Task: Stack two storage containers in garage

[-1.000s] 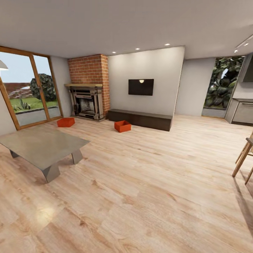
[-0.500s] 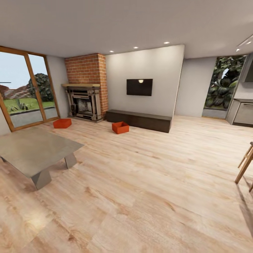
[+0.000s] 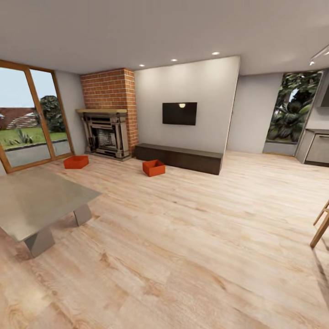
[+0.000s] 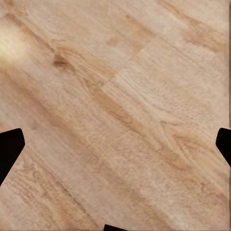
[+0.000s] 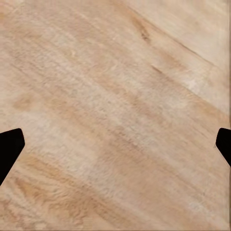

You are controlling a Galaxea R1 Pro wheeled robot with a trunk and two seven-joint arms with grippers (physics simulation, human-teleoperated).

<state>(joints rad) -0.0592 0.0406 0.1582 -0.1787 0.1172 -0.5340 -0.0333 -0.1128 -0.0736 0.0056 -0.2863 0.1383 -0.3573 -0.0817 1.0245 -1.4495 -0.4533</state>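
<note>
Where both containers (image 3: 153, 167) sit, coffee table (image 3: 36, 201) stands well apart.

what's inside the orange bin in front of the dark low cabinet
The storage container looks empty: only its orange inner walls show. Its near wall hides the bottom from here.

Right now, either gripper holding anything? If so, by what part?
Nothing held. Left gripper and right gripper are open over bare wood floor. Both containers sit on the floor across the room.
</note>
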